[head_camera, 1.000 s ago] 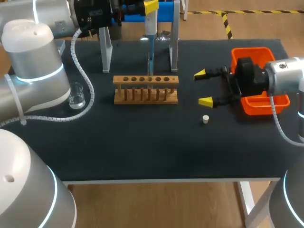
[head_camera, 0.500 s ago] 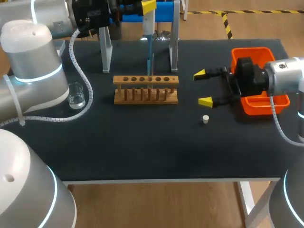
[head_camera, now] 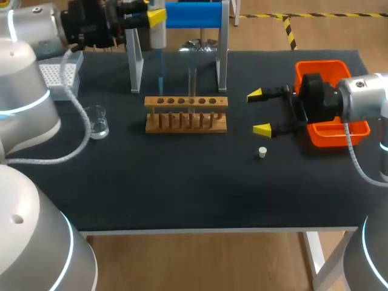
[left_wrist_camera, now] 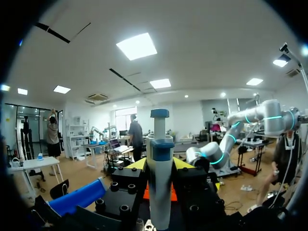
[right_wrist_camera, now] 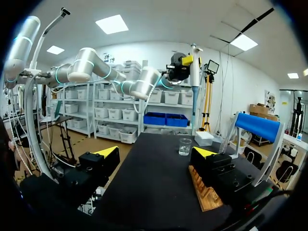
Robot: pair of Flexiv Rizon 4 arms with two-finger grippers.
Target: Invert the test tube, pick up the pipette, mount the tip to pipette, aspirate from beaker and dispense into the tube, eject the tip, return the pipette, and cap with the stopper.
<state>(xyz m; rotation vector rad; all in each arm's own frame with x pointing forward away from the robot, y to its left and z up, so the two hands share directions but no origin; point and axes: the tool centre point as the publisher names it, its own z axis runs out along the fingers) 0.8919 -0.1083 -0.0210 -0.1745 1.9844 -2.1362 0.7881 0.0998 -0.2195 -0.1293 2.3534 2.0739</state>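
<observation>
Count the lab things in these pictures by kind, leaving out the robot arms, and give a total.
Rack: 1
Beaker: 1
Test tube: 1
Stopper: 1
Pipette: 1
Tip box: 1
Orange bin: 1
Blue stand: 1
Total: 8

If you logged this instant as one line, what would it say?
left gripper: shut on pipette, raised near rack | right gripper: open, by orange bin | stopper: loose on table
</observation>
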